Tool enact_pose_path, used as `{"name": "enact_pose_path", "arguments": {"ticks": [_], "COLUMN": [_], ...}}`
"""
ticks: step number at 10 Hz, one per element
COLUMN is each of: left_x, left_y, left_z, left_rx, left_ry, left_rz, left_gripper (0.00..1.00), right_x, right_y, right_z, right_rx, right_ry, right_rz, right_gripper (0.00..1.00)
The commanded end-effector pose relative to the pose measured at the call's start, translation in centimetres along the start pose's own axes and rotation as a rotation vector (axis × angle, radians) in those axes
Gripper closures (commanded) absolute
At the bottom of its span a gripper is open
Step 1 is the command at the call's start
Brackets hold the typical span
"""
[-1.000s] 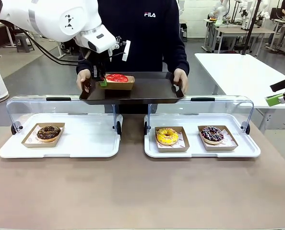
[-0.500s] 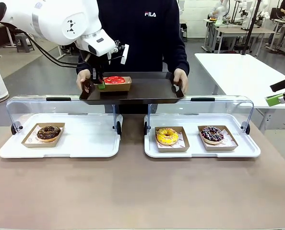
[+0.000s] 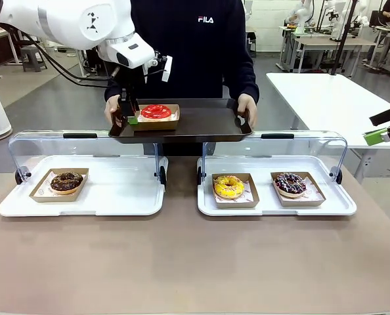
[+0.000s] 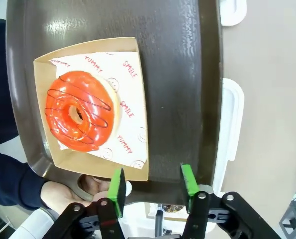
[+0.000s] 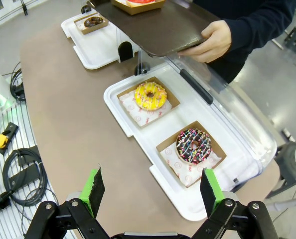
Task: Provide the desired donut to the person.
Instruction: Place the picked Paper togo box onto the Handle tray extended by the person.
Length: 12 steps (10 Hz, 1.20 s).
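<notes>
Left end effector [image 4: 153, 185] (unclenched, empty) straddles the red-glazed donut carton's [image 4: 88, 46] rim at the tray's [image 4: 188, 74] left edge; best lifted straight off, avoiding snags.

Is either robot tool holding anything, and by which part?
Nothing. The left tool stands open at the red donut's cardboard tray; the right tool is open too. The person's hands grip the serving tray's two ends.

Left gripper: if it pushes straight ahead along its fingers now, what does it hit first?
Most likely the dark serving tray the person holds: the open left gripper points at bare tray just beside the cardboard box of the red donut, though depth is hard to judge.
</notes>
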<state>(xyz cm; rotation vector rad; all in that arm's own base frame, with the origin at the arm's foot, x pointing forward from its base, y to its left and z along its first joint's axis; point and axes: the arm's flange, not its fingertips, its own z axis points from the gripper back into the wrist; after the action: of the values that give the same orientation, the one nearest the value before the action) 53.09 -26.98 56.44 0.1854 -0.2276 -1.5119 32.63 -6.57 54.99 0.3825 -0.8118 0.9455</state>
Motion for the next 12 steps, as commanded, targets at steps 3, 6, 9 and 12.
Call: {"name": "enact_pose_path", "arguments": {"ticks": [3, 6, 9, 12], "left_x": [0.10, -0.62, 0.11, 0.11], "left_y": [-0.34, -0.69, -0.59, -0.59], "left_z": [1.13, 1.08, 0.60, 0.60], "left_rx": [-0.051, -0.089, -0.074, -0.074], "left_ry": [-0.016, -0.030, -0.017, -0.017], "left_rz": [0.000, -0.014, 0.003, 0.003], "left_gripper": [0.00, 0.00, 0.00, 0.00], "right_x": [0.06, 0.06, 0.06, 0.06], "right_y": [-0.20, -0.20, -0.20, -0.20], "right_z": [-0.18, -0.18, -0.18, -0.18], "right_rx": [0.015, 0.015, 0.015, 0.015], "right_ry": [-0.029, -0.029, -0.029, -0.029], "right_rz": [0.005, 0.005, 0.005, 0.005], "right_gripper": [0.00, 0.00, 0.00, 0.00]}}
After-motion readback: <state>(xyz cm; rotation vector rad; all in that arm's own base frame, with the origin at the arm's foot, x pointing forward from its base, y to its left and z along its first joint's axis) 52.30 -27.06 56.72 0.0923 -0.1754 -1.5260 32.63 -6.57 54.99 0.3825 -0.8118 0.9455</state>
